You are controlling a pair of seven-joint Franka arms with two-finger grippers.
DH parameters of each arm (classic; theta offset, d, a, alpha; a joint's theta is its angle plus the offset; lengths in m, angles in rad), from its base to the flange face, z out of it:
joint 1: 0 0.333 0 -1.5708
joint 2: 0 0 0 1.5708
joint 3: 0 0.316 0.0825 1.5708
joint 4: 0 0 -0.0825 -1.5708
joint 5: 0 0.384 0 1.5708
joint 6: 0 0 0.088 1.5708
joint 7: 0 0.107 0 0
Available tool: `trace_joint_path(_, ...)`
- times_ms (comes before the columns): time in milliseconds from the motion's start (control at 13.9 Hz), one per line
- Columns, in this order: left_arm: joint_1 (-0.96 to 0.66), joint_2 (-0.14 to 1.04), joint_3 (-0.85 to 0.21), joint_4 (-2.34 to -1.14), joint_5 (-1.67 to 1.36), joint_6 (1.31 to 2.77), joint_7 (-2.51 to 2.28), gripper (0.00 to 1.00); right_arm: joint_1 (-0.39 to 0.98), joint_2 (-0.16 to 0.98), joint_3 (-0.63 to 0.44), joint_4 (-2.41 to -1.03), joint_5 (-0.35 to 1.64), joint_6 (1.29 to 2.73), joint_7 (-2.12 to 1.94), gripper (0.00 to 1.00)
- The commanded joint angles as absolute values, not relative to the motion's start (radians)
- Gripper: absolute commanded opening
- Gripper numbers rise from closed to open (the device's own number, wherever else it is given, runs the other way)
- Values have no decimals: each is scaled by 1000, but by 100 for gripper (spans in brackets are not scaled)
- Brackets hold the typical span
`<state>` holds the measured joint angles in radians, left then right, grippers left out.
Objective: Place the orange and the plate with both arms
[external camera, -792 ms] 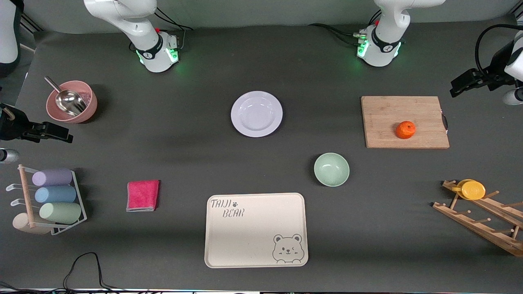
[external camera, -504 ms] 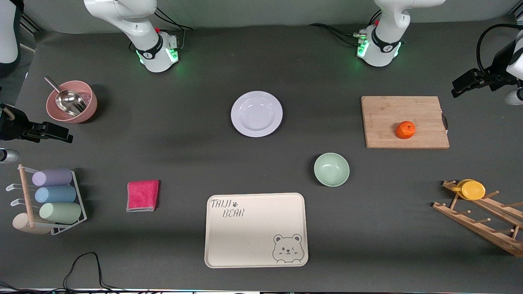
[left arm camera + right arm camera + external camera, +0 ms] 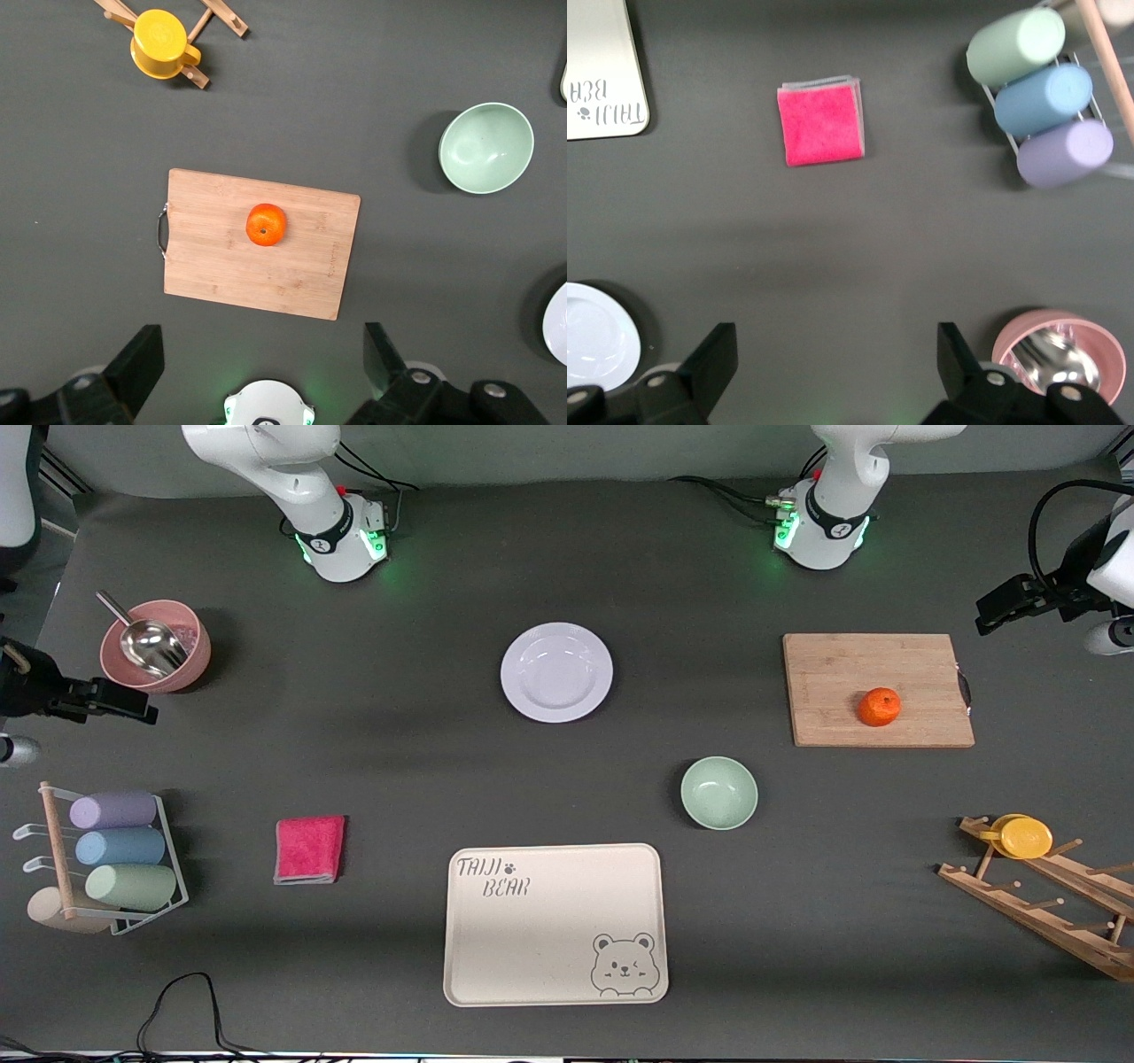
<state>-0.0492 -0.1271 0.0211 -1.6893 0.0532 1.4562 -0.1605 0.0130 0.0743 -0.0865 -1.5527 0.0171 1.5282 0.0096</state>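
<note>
The orange (image 3: 879,707) lies on a wooden cutting board (image 3: 842,664) toward the left arm's end of the table. It also shows in the left wrist view (image 3: 266,224). The pale lavender plate (image 3: 556,671) lies mid-table, and its rim shows in the right wrist view (image 3: 594,341). My left gripper (image 3: 1010,600) hangs high over the table's end beside the board, open and empty (image 3: 263,372). My right gripper (image 3: 106,701) hangs over the other end beside the pink bowl, open and empty (image 3: 837,363).
A mint-green bowl (image 3: 718,792) and a cream bear-print tray (image 3: 496,957) lie nearer the camera than the plate. A pink cloth (image 3: 309,849), a rack of cups (image 3: 115,850), a pink bowl with a scoop (image 3: 197,657) and a wooden rack with a yellow cup (image 3: 1023,836) stand around.
My right gripper has drifted slightly toward the pink bowl. My left gripper has shifted only a little. The orange and the plate have not moved.
</note>
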Motion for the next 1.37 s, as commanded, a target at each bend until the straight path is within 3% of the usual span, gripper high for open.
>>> trace_joint_path(0, -52, -84, 37, -1596, 80, 1419, -114, 100, 47, -92, -89, -1702, -3, 1532, 67, 100)
trace_joint_path(360, -49, -107, 38, -1601, 81, 1345, -106, 100, 132, -302, -87, -1883, 2, 1546, 201, 100)
trace_joint_path(648, -29, -248, 57, -1791, 80, 1385, -86, 100, 156, -394, -84, -1997, 6, 1585, 216, 100)
trace_joint_path(864, -29, -252, 58, -1839, 78, 1436, -84, 100, 161, -400, -87, -2028, 15, 1591, 216, 100)
trace_joint_path(1008, -28, -255, 58, -1920, 78, 1504, -84, 100, 161, -406, -94, -2078, 82, 1614, 204, 100)
trace_joint_path(1297, -20, -249, 58, -2193, 78, 1799, -84, 100, 187, -437, -95, -2245, 194, 1742, 169, 100)
